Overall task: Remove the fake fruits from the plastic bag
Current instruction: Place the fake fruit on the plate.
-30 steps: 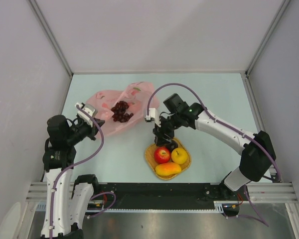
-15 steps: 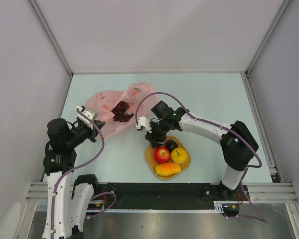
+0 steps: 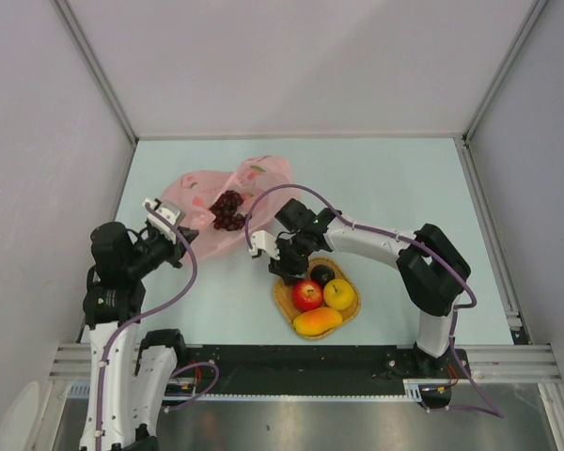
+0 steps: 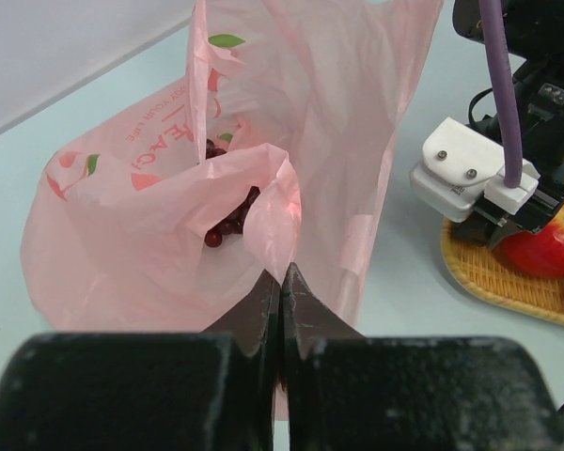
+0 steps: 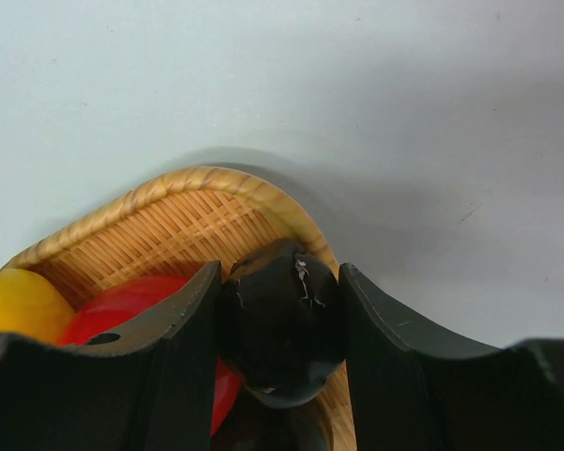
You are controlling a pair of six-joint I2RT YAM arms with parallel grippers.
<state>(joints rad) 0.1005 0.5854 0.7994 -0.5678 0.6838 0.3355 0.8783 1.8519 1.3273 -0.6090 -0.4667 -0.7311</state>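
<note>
White links, black joints, purple cables (image 3: 186, 272).
There's the left arm (image 3: 103, 348), twin to the right arm (image 3: 376, 242); right gripper (image 5: 280, 277) matte black, white two-screw block (image 4: 465, 169).

One woven tray (image 3: 279, 301) is counted. In the tray are counted one red apple (image 3: 306, 294), one yellow round fruit (image 3: 338, 294), one mango (image 3: 317, 321) and one dark plum (image 3: 322, 273). A second dark plum (image 5: 280, 319) is seen over the tray's rim. One pink plastic bag (image 3: 202, 202), one grape bunch (image 3: 228, 210) inside, is noted beyond the tray, leftward.

I see a pale blue-green table (image 3: 404, 188) carrying two things directly. A pink plastic bag (image 3: 193, 193) lies crumpled at the far left. A woven tray (image 3: 280, 301) sits nearer me, apart from it.
</note>
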